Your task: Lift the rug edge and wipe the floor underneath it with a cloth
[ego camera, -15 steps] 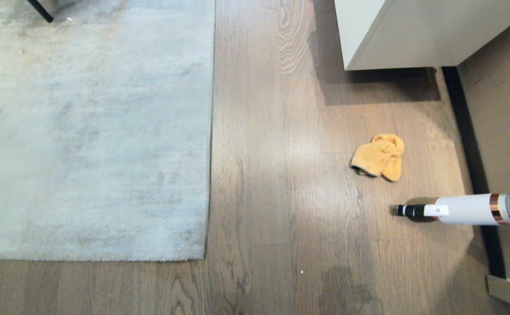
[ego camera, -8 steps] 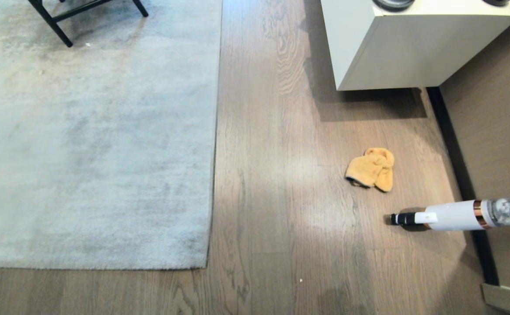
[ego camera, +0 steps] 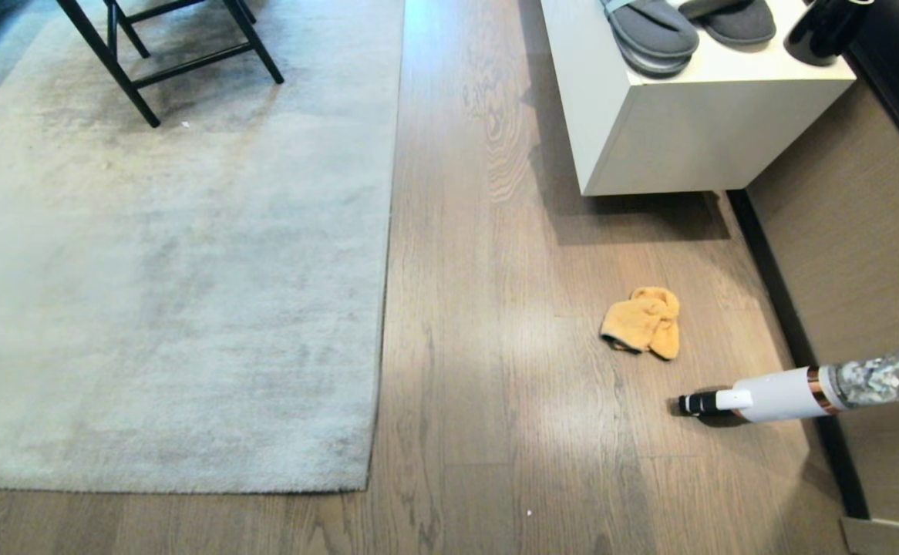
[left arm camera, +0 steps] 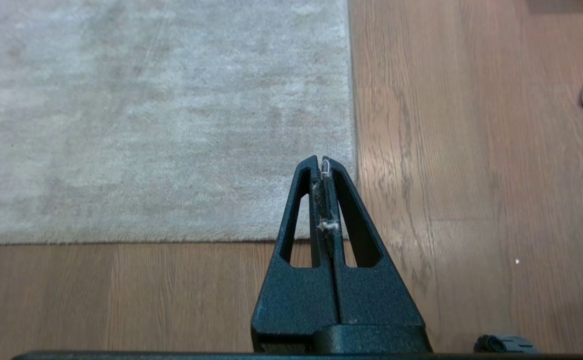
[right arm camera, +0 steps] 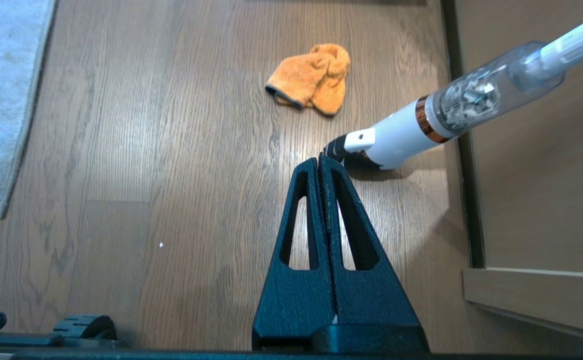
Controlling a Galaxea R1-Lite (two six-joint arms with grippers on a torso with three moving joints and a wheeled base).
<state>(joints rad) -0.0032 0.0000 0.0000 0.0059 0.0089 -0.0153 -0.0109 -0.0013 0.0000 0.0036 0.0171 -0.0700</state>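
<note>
Lying flat on the brown wood-plank floor point(ego camera: 480, 324), the large pale grey short-pile rug has its straight rug edge point(ego camera: 385, 308) well apart from the crumpled orange-yellow microfibre cloth point(ego camera: 642, 322), with bare planks between them. The clenched left gripper point(left arm camera: 325, 165) hangs over the rug corner, far from the cloth. The right gripper point(right arm camera: 320, 162), also clenched and empty, hovers short of the cloth, near the white handheld vacuum point(right arm camera: 401, 137); no writing is readable.
</note>
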